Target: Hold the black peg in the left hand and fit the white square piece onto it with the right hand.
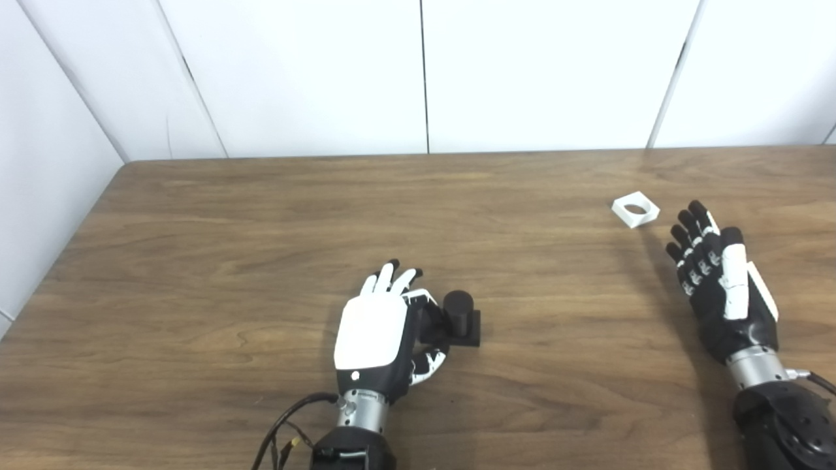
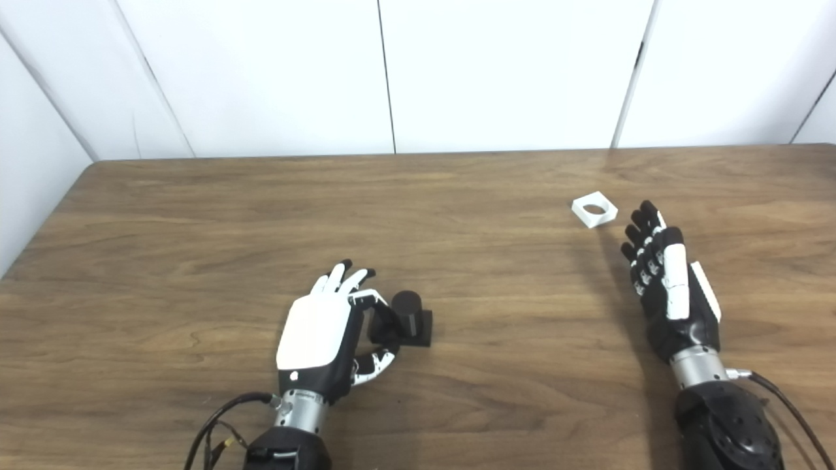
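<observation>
The black peg (image 1: 461, 317) stands upright on its square base, resting on the counter (image 1: 261, 215) at the near centre. Its round post points upward and nothing sits on it. The left robot hand (image 1: 385, 329) is immediately to the left of the peg, palm turned toward it, with its fingers (image 1: 424, 307) curled partway round the near and left sides. Contact appears to be made or about to be made, but the peg is not lifted and a firm hold cannot be confirmed from either view.

The white square piece (image 1: 635, 209) lies flat on the counter at the far right, well apart from the peg, its round hole facing up. The right robot hand (image 1: 715, 277) hovers just near of and to the right of the piece, fingers extended and spread, holding nothing and not touching the piece.

Assessment: the task is at its opening step. The left side is partly closed at the peg; the right side is holding still near the piece. No fitting has begun.

Next move, as judged: the left robot hand must open its fingers, leaving the top of the post clear. The right robot hand must advance slightly far and left, then pinch the thin piece by its edges without covering the hole.
</observation>
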You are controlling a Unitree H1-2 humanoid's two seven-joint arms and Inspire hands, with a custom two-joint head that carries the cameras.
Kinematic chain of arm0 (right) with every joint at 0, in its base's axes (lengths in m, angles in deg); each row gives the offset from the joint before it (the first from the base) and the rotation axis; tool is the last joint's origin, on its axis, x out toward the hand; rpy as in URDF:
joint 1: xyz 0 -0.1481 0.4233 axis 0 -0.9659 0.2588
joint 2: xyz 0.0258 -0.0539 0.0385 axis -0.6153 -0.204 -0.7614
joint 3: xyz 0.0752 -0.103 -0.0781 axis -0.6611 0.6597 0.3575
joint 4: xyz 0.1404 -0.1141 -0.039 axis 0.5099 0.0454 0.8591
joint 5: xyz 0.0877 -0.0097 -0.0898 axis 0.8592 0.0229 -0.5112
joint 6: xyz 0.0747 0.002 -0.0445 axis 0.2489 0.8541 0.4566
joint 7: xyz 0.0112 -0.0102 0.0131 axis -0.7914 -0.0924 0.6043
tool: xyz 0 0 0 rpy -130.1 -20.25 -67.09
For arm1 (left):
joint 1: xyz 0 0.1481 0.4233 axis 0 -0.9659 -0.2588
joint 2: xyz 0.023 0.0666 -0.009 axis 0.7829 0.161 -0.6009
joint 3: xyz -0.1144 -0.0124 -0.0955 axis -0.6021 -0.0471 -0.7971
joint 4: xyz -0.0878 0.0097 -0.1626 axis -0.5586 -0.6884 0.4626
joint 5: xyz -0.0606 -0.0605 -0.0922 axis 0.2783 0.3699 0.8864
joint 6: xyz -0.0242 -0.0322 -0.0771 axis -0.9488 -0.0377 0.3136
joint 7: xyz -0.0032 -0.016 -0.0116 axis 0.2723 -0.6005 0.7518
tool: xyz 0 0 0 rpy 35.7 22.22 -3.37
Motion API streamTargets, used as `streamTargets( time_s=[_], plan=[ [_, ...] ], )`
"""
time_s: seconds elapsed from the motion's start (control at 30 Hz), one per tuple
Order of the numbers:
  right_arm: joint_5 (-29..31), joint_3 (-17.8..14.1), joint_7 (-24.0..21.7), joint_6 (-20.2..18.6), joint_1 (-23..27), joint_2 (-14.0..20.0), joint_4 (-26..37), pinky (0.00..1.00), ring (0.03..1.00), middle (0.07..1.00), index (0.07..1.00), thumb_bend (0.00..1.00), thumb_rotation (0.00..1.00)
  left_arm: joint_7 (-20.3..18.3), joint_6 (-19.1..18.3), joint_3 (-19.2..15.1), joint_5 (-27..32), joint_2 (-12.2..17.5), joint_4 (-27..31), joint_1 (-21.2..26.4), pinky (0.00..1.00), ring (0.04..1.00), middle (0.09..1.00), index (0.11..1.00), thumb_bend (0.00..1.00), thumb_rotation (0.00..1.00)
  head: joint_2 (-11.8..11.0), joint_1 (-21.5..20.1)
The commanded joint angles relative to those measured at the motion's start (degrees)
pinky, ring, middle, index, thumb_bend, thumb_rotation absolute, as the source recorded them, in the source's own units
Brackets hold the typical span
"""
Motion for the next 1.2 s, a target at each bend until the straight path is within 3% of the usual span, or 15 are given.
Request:
streamTargets(
  time_s=[0.0,0.27,0.87,1.17],
  plan=[
    [0.1,0.4,0.0,1.0,-1.0,-1.0,-0.8,1.0,1.0,1.0,1.0,0.61,1.0,-1.6,0.7,0.6,0.0,0.2,-0.6,-1.4,0.95,0.979,0.886,0.488,0.52,0.05,0.0,0.1],
    [0.4,0.2,-0.1,1.1,-0.6,-1.0,-1.5,1.0,1.0,1.0,1.0,0.61,1.0,-1.5,1.0,0.1,0.4,0.4,0.0,-2.0,0.94,0.984,0.894,0.489,0.52,0.06,-0.1,0.0],
    [-0.2,0.7,0.5,0.3,-0.1,-1.0,-1.6,1.0,1.0,1.0,1.0,0.6,1.0,-7.2,1.5,-0.9,-2.4,-1.1,10.1,-3.7,0.95,0.996,0.89,0.491,0.52,0.07,-0.3,0.6],
    [-0.4,0.7,0.6,0.7,-0.1,-0.9,-1.9,1.0,1.0,1.0,1.0,0.6,1.0,-9.3,1.8,-1.9,-5.6,-1.0,13.4,-3.6,0.86,0.948,0.863,0.489,0.52,0.07,-0.3,0.5]
  ],
)
